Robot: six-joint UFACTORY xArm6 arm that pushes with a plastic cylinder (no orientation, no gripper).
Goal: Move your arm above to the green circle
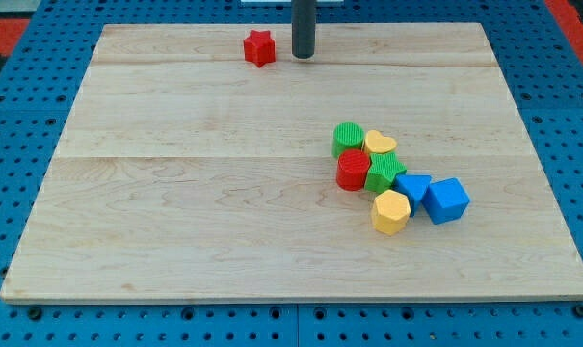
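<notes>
My tip (303, 55) rests at the far edge of the worktop (175, 222), just right of the red star block (259, 47); there are no jaws, only the rod. The green circle (349, 139) sits well apart, right of centre, at the far-left corner of a cluster, touching the yellow heart (380, 144) and red cylinder (353, 172). The approach looks barely begun. Next, I judge, the tip travels nearer and rightward, stopping on the circle's far side without nudging it.

No text, label, number or sign can be read — not on any block or the board
</notes>
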